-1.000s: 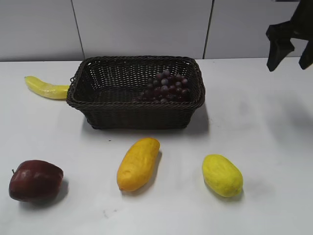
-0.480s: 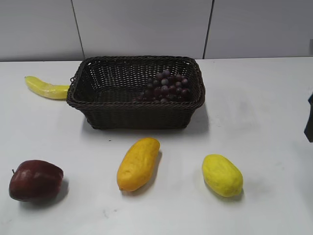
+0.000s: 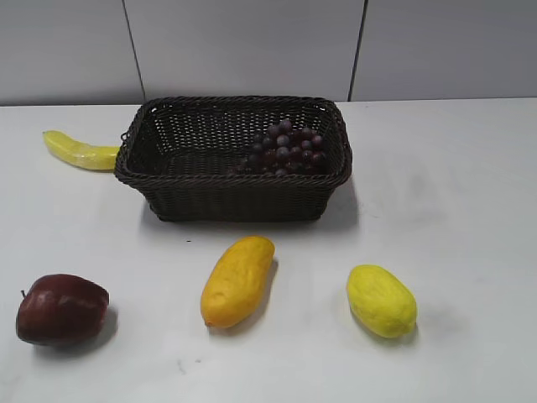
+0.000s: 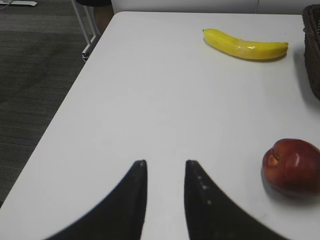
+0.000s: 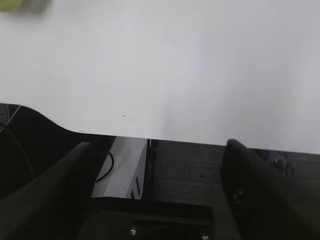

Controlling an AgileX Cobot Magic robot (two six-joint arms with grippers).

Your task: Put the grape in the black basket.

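Nearest the table's front edge, the right gripper (image 5: 155,192) hangs with jaws spread wide and empty, while the left gripper (image 4: 165,172) hovers with a narrow gap, holding nothing. Beyond an apple (image 3: 60,309) and two yellow fruits, the grape (image 3: 284,149) lies inside the black basket (image 3: 235,197), against its right end. The job looks done; parking both arms clear seems all that remains.

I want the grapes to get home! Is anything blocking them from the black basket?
Nothing visible does. The grape already lies inside the black basket, at its right end. Neither end effector is near it.
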